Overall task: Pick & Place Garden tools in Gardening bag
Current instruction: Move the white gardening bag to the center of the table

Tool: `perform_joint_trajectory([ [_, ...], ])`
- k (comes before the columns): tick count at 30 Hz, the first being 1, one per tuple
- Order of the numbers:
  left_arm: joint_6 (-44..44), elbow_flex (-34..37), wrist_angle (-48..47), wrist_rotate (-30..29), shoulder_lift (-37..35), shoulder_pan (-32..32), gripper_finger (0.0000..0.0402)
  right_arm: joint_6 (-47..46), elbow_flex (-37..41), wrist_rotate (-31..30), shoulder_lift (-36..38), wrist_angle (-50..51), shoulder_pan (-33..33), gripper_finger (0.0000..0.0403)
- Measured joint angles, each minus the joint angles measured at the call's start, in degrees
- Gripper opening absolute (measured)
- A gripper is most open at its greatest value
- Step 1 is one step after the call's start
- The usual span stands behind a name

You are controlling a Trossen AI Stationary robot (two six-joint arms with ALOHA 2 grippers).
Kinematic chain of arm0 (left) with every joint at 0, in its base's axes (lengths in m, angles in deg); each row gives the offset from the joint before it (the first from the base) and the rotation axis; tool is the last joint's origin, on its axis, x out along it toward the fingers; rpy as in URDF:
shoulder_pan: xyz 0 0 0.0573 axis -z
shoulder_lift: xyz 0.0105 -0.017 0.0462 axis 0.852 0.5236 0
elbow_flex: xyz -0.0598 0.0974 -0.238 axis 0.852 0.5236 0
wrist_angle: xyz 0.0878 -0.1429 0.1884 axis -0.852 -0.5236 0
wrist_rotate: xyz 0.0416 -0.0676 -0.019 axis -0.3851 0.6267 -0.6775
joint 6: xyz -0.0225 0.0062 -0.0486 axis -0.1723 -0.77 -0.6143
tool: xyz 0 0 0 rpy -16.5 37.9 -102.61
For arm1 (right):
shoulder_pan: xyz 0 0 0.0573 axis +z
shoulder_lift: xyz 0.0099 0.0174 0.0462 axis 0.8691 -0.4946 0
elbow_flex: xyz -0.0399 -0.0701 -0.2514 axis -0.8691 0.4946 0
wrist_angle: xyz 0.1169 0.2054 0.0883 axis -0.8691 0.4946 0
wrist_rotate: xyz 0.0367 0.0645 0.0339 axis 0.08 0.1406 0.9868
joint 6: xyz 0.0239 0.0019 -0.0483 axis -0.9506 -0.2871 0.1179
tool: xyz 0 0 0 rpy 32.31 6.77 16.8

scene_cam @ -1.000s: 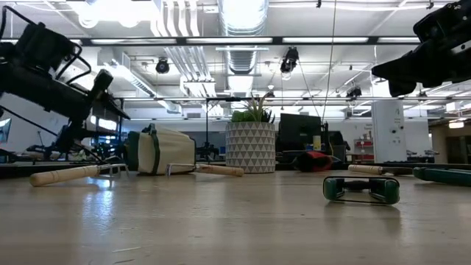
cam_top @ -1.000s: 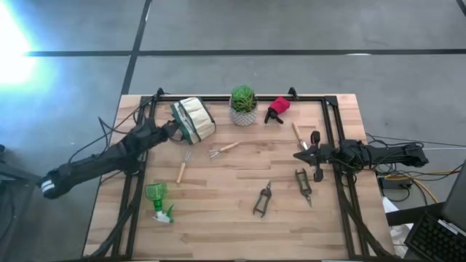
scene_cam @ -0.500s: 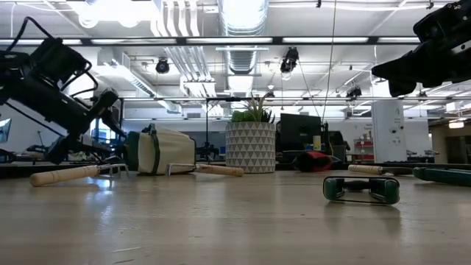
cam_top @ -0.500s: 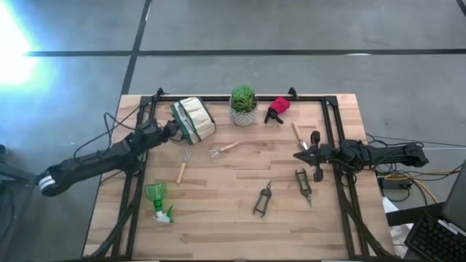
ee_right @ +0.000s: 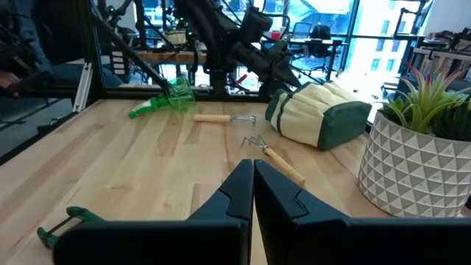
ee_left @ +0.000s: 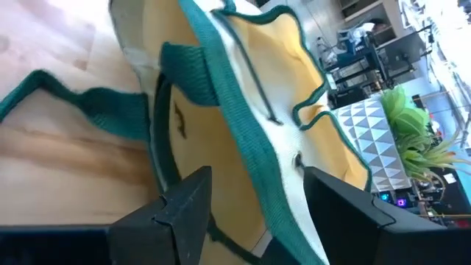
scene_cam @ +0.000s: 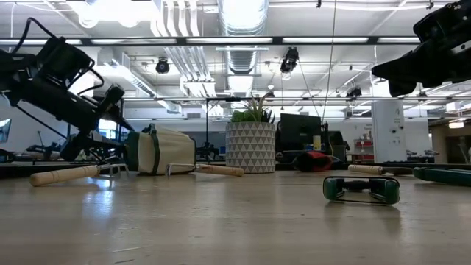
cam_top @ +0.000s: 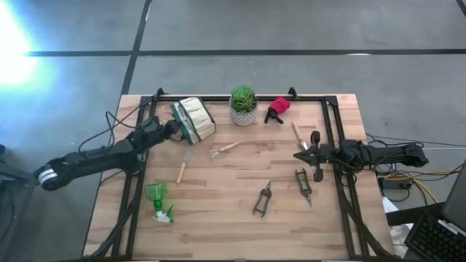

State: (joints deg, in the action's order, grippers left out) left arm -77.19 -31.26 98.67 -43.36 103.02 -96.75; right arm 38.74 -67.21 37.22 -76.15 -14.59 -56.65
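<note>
Zero tools bagged so far, we reckon. Left gripper has swung in at mouth of cream-and-olive fabric gardening bag, which lies on its side at table's back left; fingers spread wide astride green-trimmed rim, nothing pinched yet. We'd guess it's about to stand bag up. Right gripper hasn't budged, fingers pressed together, empty, hovering by right edge. Wooden-handled fork and dark metal pruners still loose on boards.

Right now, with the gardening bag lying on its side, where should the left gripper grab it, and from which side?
Grip the green-trimmed rim of the gardening bag at its mouth. The mouth faces the left gripper, whose open fingers already straddle that rim in the left wrist view. Probably come in from the bag's left, mouth side: the rim is a thin fabric edge, easier to pinch than the rounded body.
</note>
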Motion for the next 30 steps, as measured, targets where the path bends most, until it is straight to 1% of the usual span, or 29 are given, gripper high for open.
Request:
perform_joint_trajectory([
  [7, 1.1, 0.0, 3.5, 0.0, 5.1, -0.6, 0.0218, 0.0, 0.0, 0.0, 0.0, 0.0, 0.0, 0.0008],
  [11, 1.9, 0.0, 8.6, -0.2, 7.9, -0.7, 0.0218, 0.0, 0.0, 0.0, 0.0, 0.0, 0.0, 0.0008],
  [15, 3.1, -0.1, 11.8, -0.4, 10.0, -0.7, 0.0203, 0.0, 0.0, 0.0, 0.0, 0.0, 0.0, 0.0008],
  [17, 3.7, -0.1, 11.8, -0.4, 10.7, -0.7, 0.0184, 0.0, 0.0, 0.0, 0.0, 0.0, 0.0, 0.0008],
  [20, 4.8, -0.1, 11.8, -0.4, 11.6, -0.7, 0.0141, 0.0, 0.0, 0.0, 0.0, 0.0, 0.0, 0.0008],
  [26, 9.9, -0.1, 13.0, 0.6, 12.2, -0.7, 0.0024, 0.0, 0.0, 0.0, 0.0, 0.0, 0.0, 0.0008],
  [27, 10.7, -0.1, 13.4, 1.0, 12.1, -0.7, 0.0013, 0.0, 0.0, 0.0, 0.0, 0.0, 0.0, 0.0008],
  [30, 13.2, -0.1, 15.5, 2.8, 12.1, -0.7, 0.0007, 0.0, 0.0, 0.0, 0.0, 0.0, 0.0, 0.0008],
])
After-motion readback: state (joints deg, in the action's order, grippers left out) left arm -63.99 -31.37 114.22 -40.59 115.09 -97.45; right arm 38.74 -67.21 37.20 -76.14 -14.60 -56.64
